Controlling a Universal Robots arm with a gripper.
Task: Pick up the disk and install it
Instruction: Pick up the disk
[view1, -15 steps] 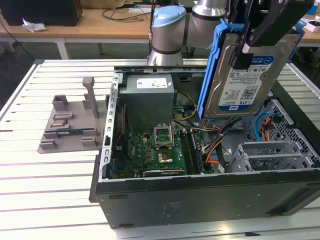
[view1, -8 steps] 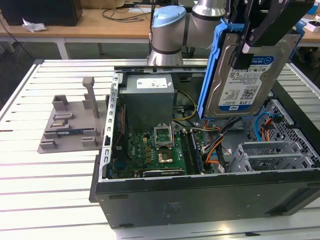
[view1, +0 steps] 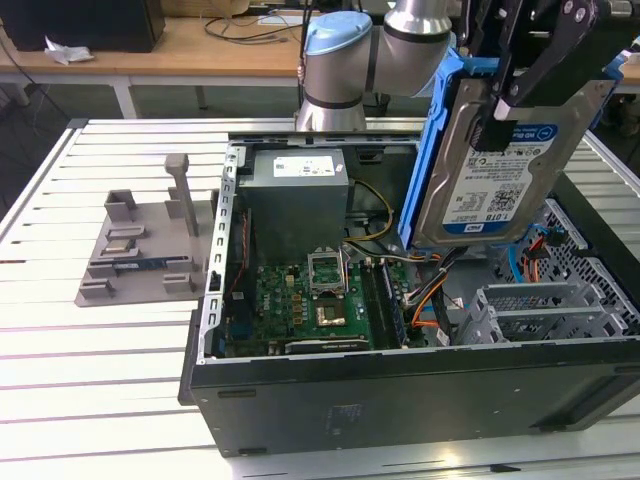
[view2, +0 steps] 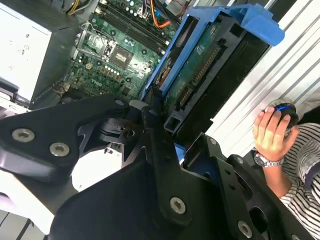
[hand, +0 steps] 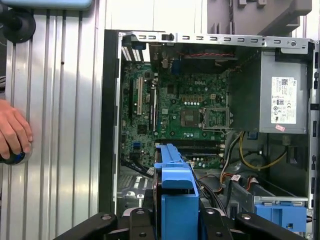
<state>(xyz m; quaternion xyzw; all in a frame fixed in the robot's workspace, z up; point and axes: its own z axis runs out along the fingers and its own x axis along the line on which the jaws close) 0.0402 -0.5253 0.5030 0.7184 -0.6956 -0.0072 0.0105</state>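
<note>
I'm watching the tool (view1: 505, 110) clamping the disk (view1: 500, 175), its black fingers (view1: 535, 75) pinching the 2 flat faces near the upper end. The disk is hanging in the air, tilted, with its label facing the exterior camera. It is sitting above the open computer case (view1: 400, 390), over the case end toward the worktop (view1: 100, 380) edge at the exterior view's right, and touching nothing in the case. In the second wrist view I'm looking along its underside: the green circuit board (view2: 200, 75) is exposed and the blue carrier bracket (view2: 260, 22) is wrapping the rim. In the first wrist view the motherboard (hand: 190, 110) and cables (hand: 230, 176) are lying beyond it.

Handling, my guess: stiff, dense, heavy for its size, with smooth metal faces likely slipping under a weak pinch. The board side is looking fragile and the plastic bracket is probably flexing. I'm judging the flat faces or long side rails the safe hold, off the board.

Hard to make out: in the exterior view the finger behind the disk is hidden, so pad contact there is a guess. The tool is cutting off the disk's top edge. I'm not able to tell which bay takes it, since the grey drive cage (view1: 545, 305) is partly covered. A person's hand (view2: 270, 132) is resting on a small dark device (view2: 285, 112) at the worktop's edge, and I cannot tell what it is.
</note>
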